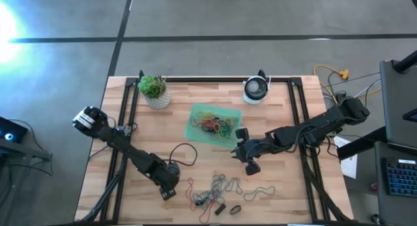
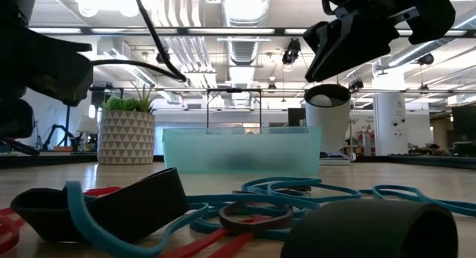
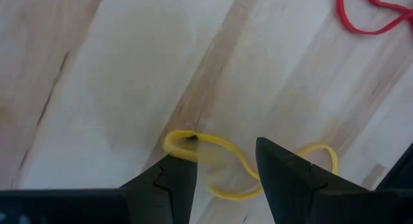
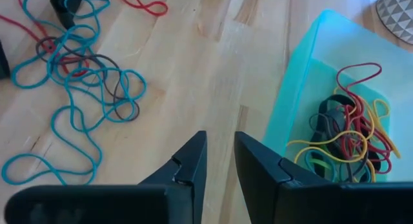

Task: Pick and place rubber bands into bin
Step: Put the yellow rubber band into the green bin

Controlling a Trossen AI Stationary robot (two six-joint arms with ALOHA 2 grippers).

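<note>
Many rubber bands point(image 1: 221, 190) lie loose on the near table point(image 1: 273, 200); others fill the bin point(image 1: 195, 129) farther back. Left gripper point(image 3: 226, 179) angles down, parted around a yellow band point(image 3: 222, 161). Right gripper point(image 4: 219, 166) hovers nearly closed, empty, beside the bin.

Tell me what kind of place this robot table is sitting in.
Probably a lab or workshop in an open industrial hall. The low view shows exposed ceiling ducts and strip lights, and the high view shows a polished concrete floor around the wooden table.
</note>
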